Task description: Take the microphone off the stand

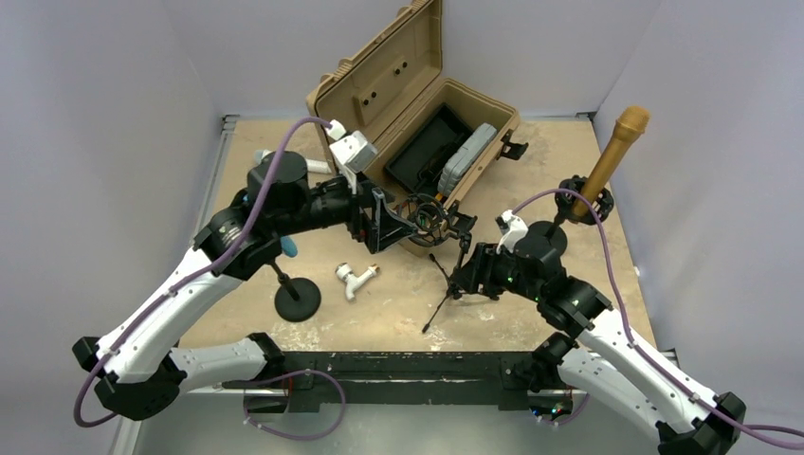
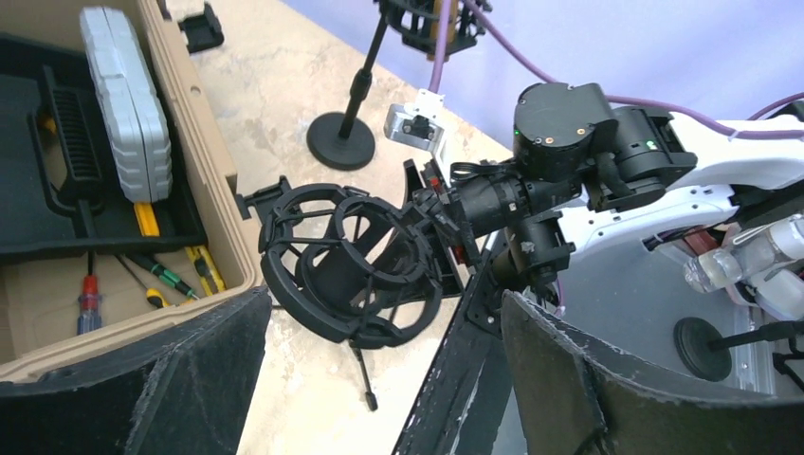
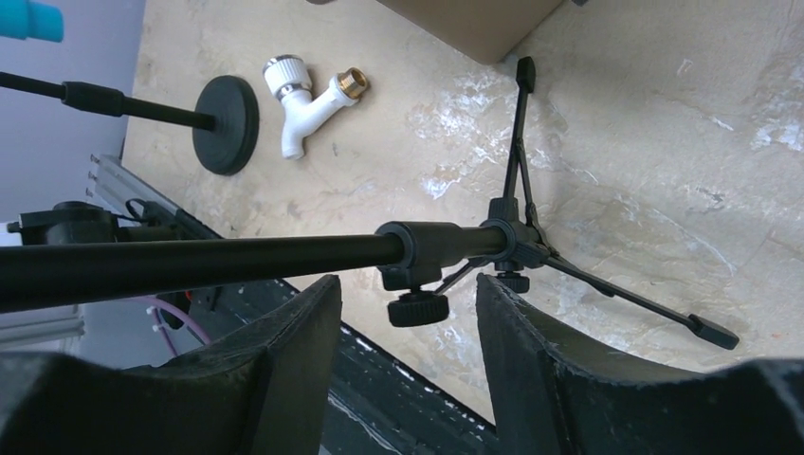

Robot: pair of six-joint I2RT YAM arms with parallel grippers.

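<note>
- We take the microphone point(image 2: 327, 270) to be the black shock mount point(image 2: 351, 261) itself, though we see nothing seated inside it.
- The mount sits atop the tripod stand point(image 3: 284, 254), just in front of the open tan case point(image 2: 216, 204).
- The left gripper point(image 2: 384, 313) faces the mount with its 2 fingers spread wide. This is probably because the ring cage is broad and anything narrower would snag the elastic. Nothing is pinched.
- The right gripper point(image 3: 406, 289) sits low by the pole's collar and knob. Its fingers are parted on either side and touch neither, as far as we can see. We judge it is there to steady the light tripod while the other arm pulls.
- The case lid stands propped back. Inside, a black tray point(image 2: 19, 114) holds a grey ribbed box point(image 2: 123, 95) and a black comb-like part point(image 2: 71, 142).
- Beside the tray, in the tan well, lie a red-handled screwdriver point(image 2: 87, 303), a green-and-black one point(image 2: 156, 275) and yellow-handled tools.
- A gold microphone point(image 1: 618, 147) stands in a 2nd mount at the far right, well apart from both grippers.
- A white pipe fitting point(image 3: 308, 109) lies loose on the table beside a round stand base point(image 3: 228, 123).
</note>
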